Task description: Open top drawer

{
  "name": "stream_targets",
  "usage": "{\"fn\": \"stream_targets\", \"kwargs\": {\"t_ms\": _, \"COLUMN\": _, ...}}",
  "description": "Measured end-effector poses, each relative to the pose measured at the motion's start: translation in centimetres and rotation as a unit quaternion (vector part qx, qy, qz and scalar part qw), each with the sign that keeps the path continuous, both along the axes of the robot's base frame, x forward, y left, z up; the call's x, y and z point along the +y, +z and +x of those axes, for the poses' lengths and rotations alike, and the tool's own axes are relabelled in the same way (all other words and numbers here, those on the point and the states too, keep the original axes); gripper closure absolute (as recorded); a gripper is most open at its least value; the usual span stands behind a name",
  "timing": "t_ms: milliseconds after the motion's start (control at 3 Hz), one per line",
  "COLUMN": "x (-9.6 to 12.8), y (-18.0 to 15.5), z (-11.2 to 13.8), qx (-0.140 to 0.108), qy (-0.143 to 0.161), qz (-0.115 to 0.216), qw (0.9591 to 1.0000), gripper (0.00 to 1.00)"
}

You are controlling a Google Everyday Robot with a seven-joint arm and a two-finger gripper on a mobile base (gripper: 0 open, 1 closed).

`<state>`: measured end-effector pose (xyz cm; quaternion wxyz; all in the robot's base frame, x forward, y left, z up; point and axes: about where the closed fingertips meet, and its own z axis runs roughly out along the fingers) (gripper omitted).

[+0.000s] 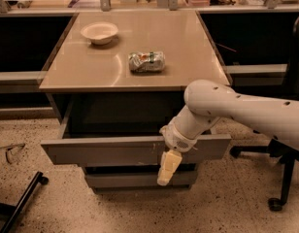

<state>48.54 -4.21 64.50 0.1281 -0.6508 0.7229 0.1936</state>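
Top drawer (106, 151) is pulled well out from under the tabletop (188, 57), its grey front right behind the gripper (168, 166). The gripper points down, overlapping the front's lower edge, right of its centre. Grip state: cannot tell. Crushed can (146, 61) sits above the gripper, white bowl (99, 32) farther up-left, lower drawer (125, 179) just below-left.

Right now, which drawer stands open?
The top drawer, the widest front, juts out under the tabletop; the narrower front below sits back. The gripper hangs before it.
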Motion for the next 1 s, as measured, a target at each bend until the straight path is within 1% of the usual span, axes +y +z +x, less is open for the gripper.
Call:
{"fn": "stream_targets", "kwargs": {"t_ms": 333, "x": -0.6, "y": 0.2, "z": -2.2, "qx": 0.022, "qy": -0.006, "qz": -0.003, "qw": 0.9997, "gripper": 0.0}}
{"fn": "stream_targets", "kwargs": {"t_ms": 667, "x": -0.6, "y": 0.4, "z": -2.5, "qx": 0.024, "qy": -0.005, "qz": -0.003, "qw": 0.9997, "gripper": 0.0}}
{"fn": "stream_targets", "kwargs": {"t_ms": 1000, "x": -1.1, "y": 0.4, "z": -4.1, "qx": 0.043, "qy": -0.009, "qz": 0.006, "qw": 0.999, "gripper": 0.0}}
